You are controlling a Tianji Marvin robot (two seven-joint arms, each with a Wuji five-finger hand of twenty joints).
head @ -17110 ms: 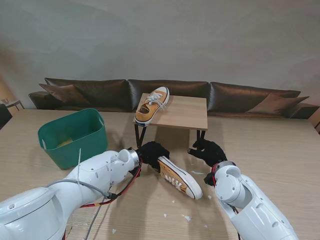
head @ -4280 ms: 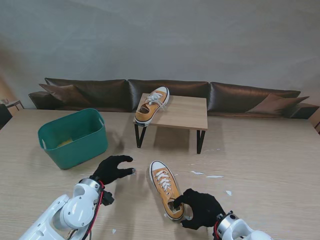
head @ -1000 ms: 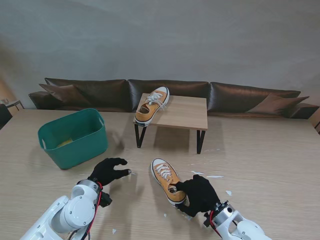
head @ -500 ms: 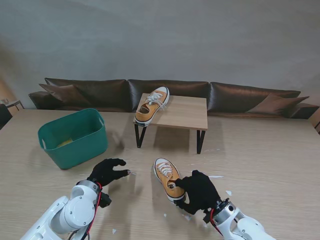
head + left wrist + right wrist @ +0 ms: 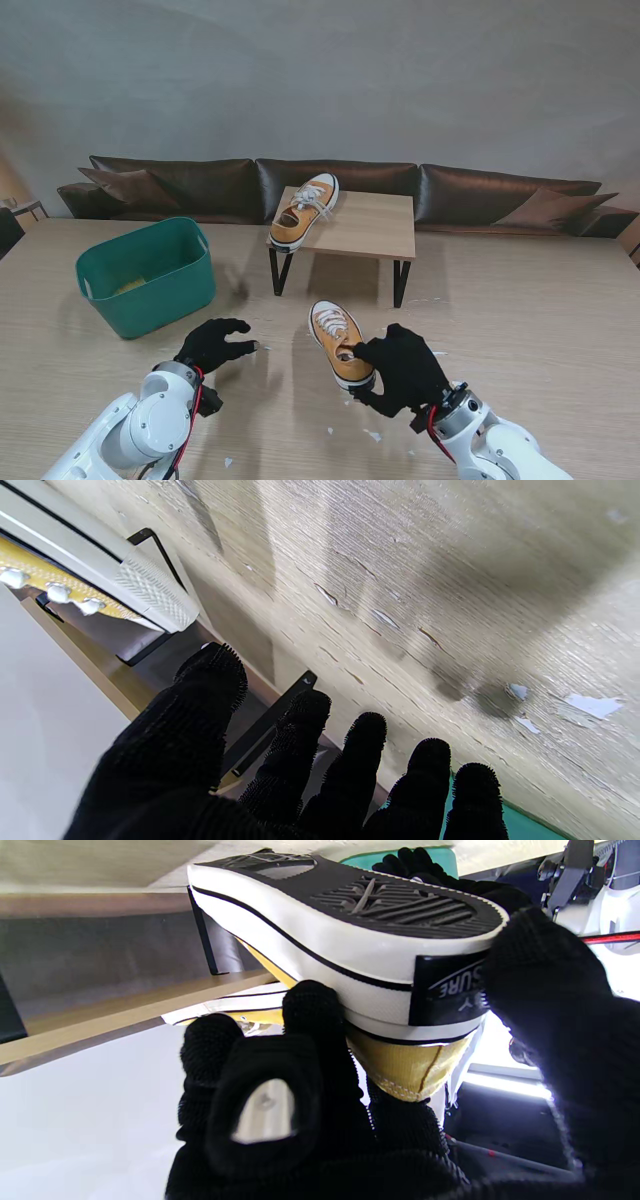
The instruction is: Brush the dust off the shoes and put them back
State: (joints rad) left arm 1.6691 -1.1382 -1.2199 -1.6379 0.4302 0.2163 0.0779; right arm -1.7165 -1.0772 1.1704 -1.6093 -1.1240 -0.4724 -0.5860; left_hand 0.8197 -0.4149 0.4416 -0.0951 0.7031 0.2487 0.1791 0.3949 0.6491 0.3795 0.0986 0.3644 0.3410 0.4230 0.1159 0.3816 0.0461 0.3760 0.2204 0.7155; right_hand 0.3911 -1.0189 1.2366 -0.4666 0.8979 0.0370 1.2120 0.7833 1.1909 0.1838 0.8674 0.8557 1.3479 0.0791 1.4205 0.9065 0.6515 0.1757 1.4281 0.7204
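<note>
Right hand (image 5: 402, 372) clamps the light, soft-sided yellow sneaker (image 5: 338, 340) at its stiff rubber heel, at the shoe's five o'clock, while the left hand (image 5: 212, 344) hovers with fingers spread, holding nothing.

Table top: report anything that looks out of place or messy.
White scraps lie scattered on the table near the right hand, which holds a yellow shoe. The other shoe overhangs the small stand edge.

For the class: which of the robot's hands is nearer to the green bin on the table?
Left. The left hand hovers open just right of the green bin and nearer to me; the right hand grips the yellow shoe much farther right.
</note>
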